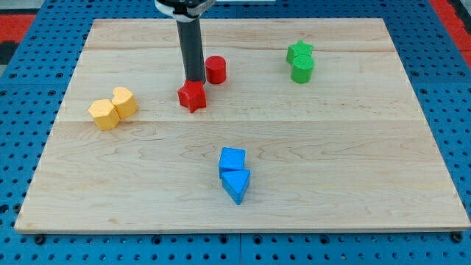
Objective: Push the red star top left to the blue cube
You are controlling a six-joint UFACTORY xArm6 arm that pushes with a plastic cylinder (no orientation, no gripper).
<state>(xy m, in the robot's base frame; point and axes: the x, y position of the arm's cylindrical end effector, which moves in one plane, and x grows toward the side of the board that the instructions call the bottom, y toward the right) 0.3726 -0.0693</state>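
No claw here, so nothing is held — my tip [194, 80] touches the red star's [192, 96] top edge; the blue cube [232, 159] lies beyond, toward the view's bottom-right.

tabletop [353, 191]: pale wood board
Far edge: red cylinder [215, 69], red star [192, 96], green star [299, 51], green cylinder [302, 69]
Left edge: two yellow blocks [113, 108], touching
Near edge: blue cube [232, 160], blue triangle [236, 184], touching

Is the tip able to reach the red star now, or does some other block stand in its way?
Probably yes. My tip is already right at the red star, on its upper side in the view. The red cylinder stands just to the tip's right, not between them.
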